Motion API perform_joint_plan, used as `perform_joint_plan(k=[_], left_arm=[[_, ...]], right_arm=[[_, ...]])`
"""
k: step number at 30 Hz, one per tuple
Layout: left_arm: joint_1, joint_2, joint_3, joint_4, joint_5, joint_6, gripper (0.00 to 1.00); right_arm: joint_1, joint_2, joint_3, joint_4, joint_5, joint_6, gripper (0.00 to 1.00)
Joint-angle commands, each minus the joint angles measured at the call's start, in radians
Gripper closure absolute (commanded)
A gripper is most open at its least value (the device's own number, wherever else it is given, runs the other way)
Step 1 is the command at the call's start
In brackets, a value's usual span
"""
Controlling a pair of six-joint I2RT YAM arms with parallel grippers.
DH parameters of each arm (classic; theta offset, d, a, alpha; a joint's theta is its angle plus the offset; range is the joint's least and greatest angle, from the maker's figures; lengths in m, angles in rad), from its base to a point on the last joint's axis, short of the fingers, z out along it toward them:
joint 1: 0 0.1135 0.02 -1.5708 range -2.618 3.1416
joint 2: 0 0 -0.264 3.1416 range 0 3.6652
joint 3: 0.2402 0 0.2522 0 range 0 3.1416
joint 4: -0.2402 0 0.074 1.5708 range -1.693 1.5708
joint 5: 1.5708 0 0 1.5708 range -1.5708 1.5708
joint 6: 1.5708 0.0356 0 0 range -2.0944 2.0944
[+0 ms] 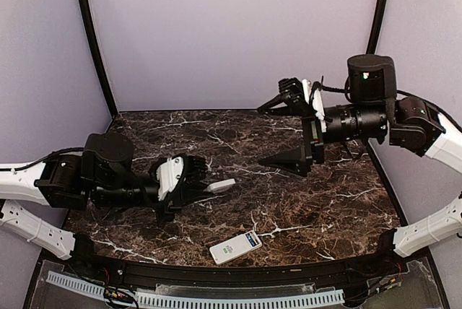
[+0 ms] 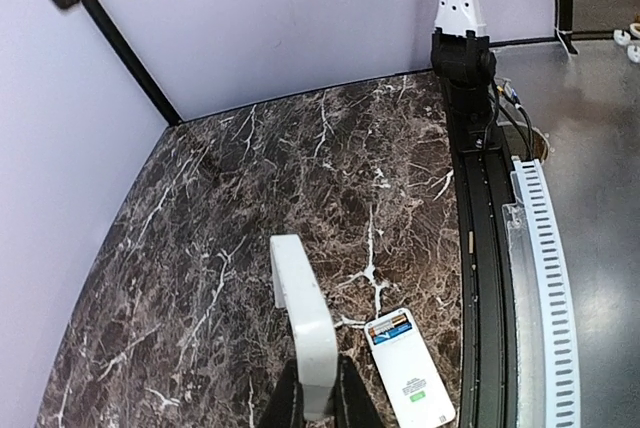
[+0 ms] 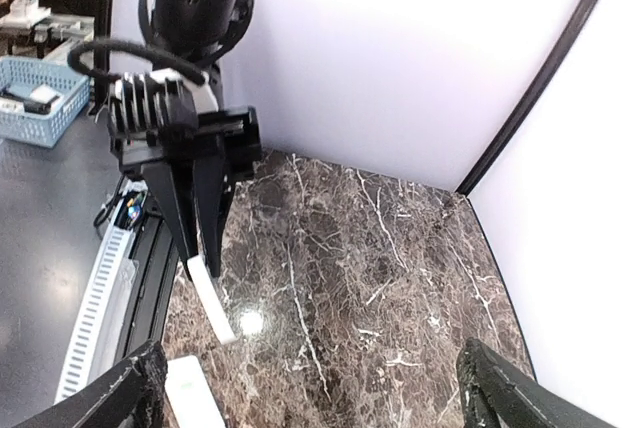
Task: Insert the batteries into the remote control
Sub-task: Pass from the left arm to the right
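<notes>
high over table [image 1: 325, 201], left gripper [image 1: 204, 187] around cover plate [image 1: 222, 185]

Dark white-veined marble tabletop [image 1: 325, 201] inside pale lilac walls [image 1: 231, 27], black corner poles [image 1: 92, 35], blue basket [image 3: 40, 123] beyond.

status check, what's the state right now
Left claw shut on cover plate. Right claw open, raised. Remote control flat near front edge, batteries in bay. Nothing blocking remote.

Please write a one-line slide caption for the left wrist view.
Left gripper shut on a thin white plastic cover plate above the dark marble table; the flat white rectangular remote control lies nearby.
</notes>
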Motion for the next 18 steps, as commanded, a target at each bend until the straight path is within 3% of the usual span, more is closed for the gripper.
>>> perform_joint_plan(k=[1, 5, 7, 18], left_arm=[[0.03, 0.005, 0.094, -0.133, 0.005, -0.215, 1.0], [0.055, 0.034, 0.165, -0.216, 0.032, -0.283, 1.0], [0.064, 0.05, 0.19, -0.245, 0.042, -0.303, 1.0], [0.079, 0.073, 0.214, -0.256, 0.105, -0.313, 1.0]], right_arm=[[-0.025, 0.09, 0.133, -0.008, 0.031, 0.142, 0.01], [-0.028, 0.239, 0.313, -0.283, -0.075, 0.119, 0.02], [-0.029, 0.279, 0.353, -0.337, -0.109, 0.112, 0.09], [-0.003, 0.339, 0.316, -0.23, -0.196, 0.049, 0.44]])
